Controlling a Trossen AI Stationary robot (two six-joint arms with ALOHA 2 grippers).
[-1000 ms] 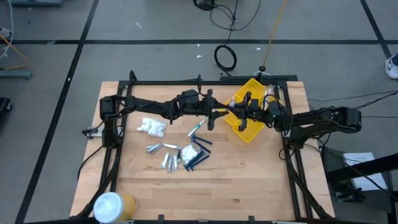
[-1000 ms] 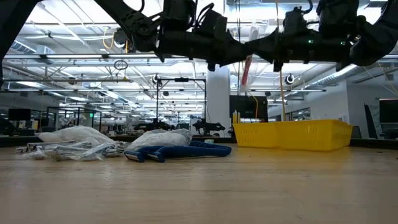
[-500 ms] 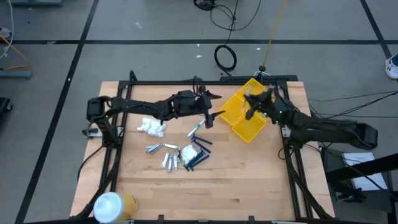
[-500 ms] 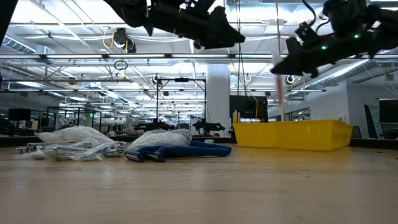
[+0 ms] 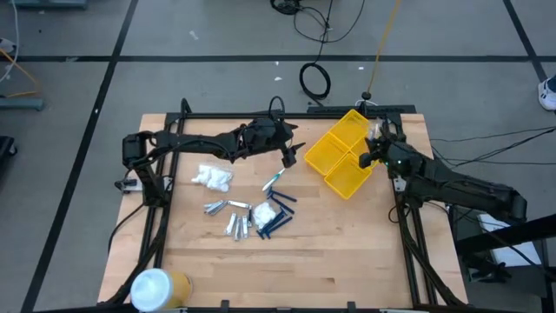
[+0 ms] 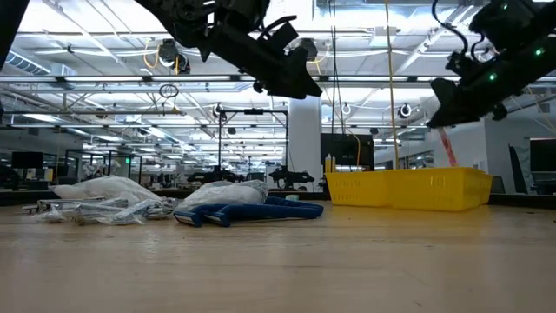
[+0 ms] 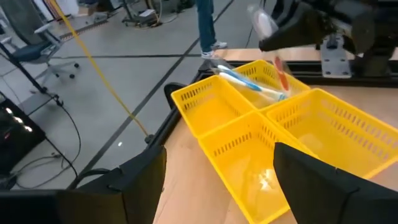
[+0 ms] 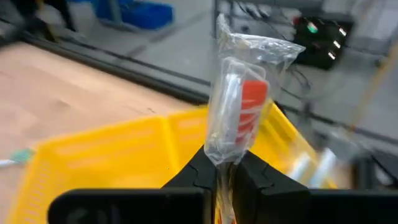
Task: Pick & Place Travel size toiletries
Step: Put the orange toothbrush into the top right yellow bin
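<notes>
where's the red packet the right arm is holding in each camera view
High view: barely discernible, at the right hand by the yellow bin's right edge.
Low view: red packet hangs below the right hand, upper right, above the bin.
Left wrist view: small red strip over the bin's far compartment.
Right wrist view: centre, pinched between the fingers.
Shared landmark: the yellow bin.

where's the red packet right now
The red packet is pinched in the right gripper, hanging above the yellow bin at the table's far right.
</notes>
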